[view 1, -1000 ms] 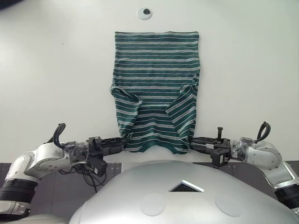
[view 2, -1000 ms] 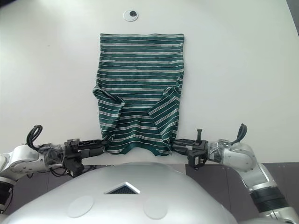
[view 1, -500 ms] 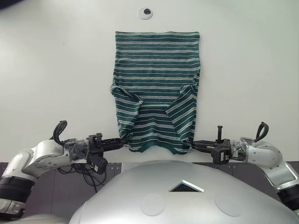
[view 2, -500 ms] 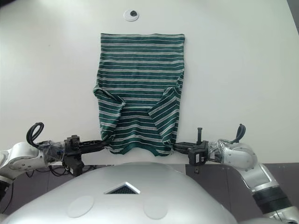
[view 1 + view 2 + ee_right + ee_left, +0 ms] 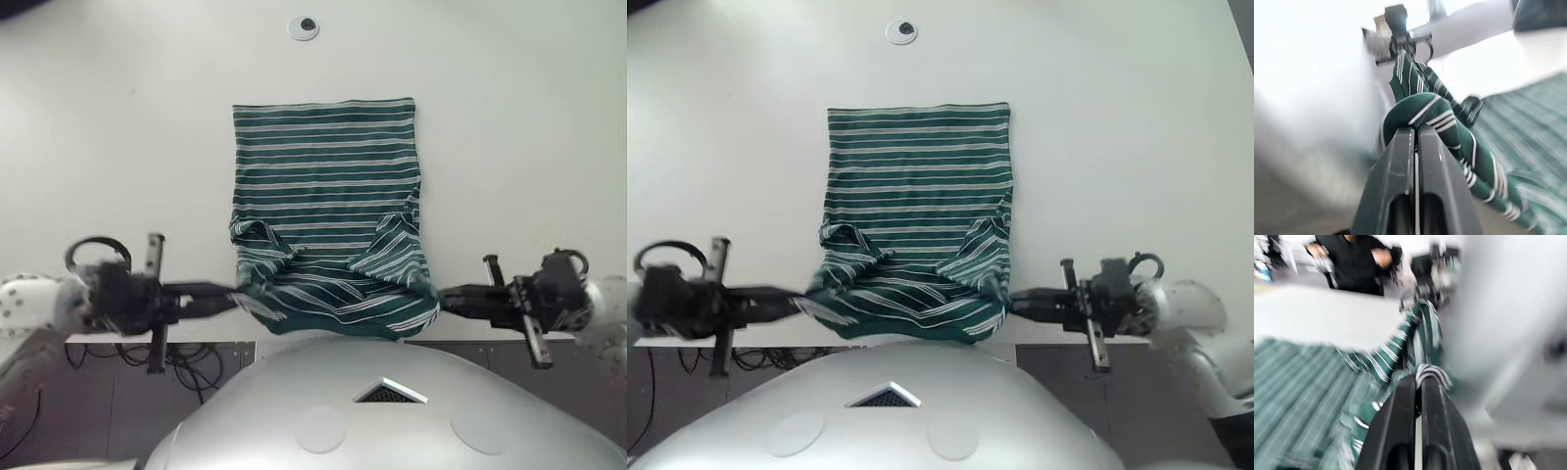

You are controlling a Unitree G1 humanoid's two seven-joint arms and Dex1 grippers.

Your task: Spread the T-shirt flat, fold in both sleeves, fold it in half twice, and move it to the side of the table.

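Observation:
The green T-shirt (image 5: 325, 186) with white stripes lies on the white table (image 5: 118, 147), both sleeves folded in over the body. Its near edge (image 5: 333, 315) is lifted off the table and stretched between my two grippers. My left gripper (image 5: 233, 299) is shut on the near left corner of the T-shirt (image 5: 1422, 374). My right gripper (image 5: 438, 299) is shut on the near right corner (image 5: 1418, 115). The far hem rests flat on the table.
A small round grey fitting (image 5: 304, 26) sits in the table beyond the shirt. Bare table stretches to both sides of the shirt. Cables (image 5: 186, 357) hang under the near table edge on the left.
Both grippers have risen with the near edge, and that edge now hangs raised. The shirt's far hem has slid toward me.

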